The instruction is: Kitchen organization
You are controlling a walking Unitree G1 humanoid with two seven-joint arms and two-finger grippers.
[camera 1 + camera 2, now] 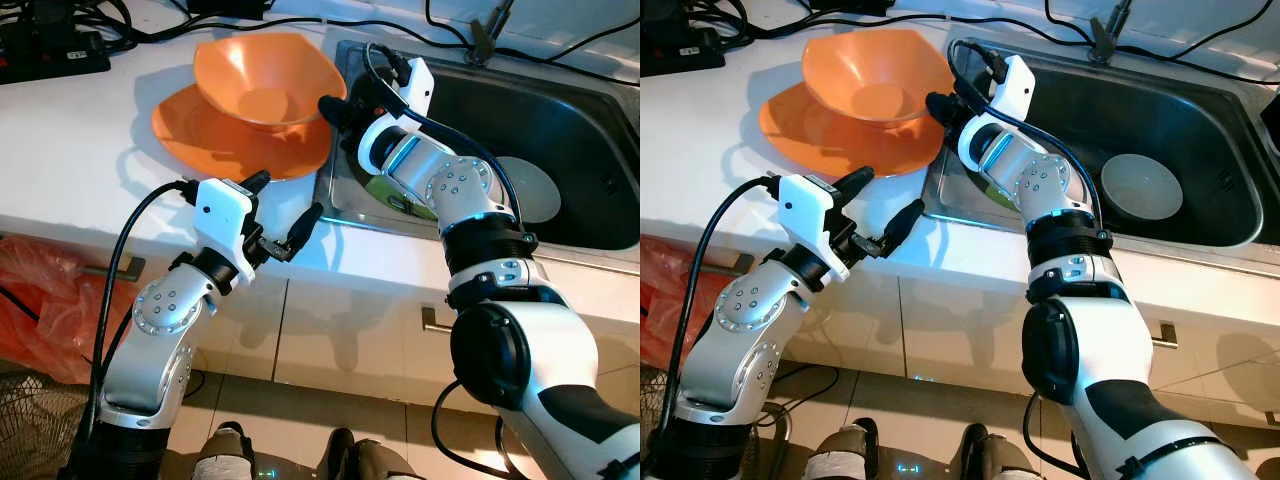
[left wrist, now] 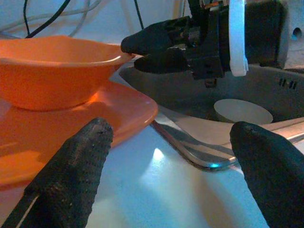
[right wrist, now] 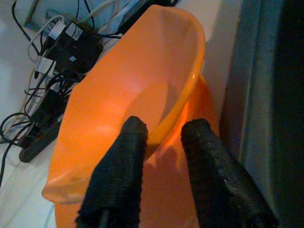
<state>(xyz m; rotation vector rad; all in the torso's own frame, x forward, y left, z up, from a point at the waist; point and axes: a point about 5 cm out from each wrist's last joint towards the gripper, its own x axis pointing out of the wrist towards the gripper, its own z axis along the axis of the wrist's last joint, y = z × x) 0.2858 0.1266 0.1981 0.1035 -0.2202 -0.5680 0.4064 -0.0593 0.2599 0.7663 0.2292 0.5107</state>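
The white counter (image 1: 90, 150) carries an orange plate (image 1: 205, 140), black cables (image 1: 90, 20) and a sunken steel sink (image 1: 580, 130).

bowl (image 1: 268, 78): orange plastic, smooth, slightly glossy
plate (image 1: 215, 140): orange plastic, smooth, soft sheen
counter (image 1: 70, 150): white, smooth, matt
sink (image 1: 560, 130): brushed steel, dull grey, shinier along its front rim
dish in the sink (image 1: 1142, 185): pale, smooth, matt
left gripper (image 2: 175, 175): black fingers with a rough, woven-looking texture
right gripper (image 3: 164, 137): black fingers, grainy and matt
arms (image 1: 165, 310): silver metal, satin finish, white glossy plastic housings
cabinet fronts (image 1: 330, 340): off-white, smooth
bag at the counter's left end (image 1: 40, 300): thin orange plastic, crinkled
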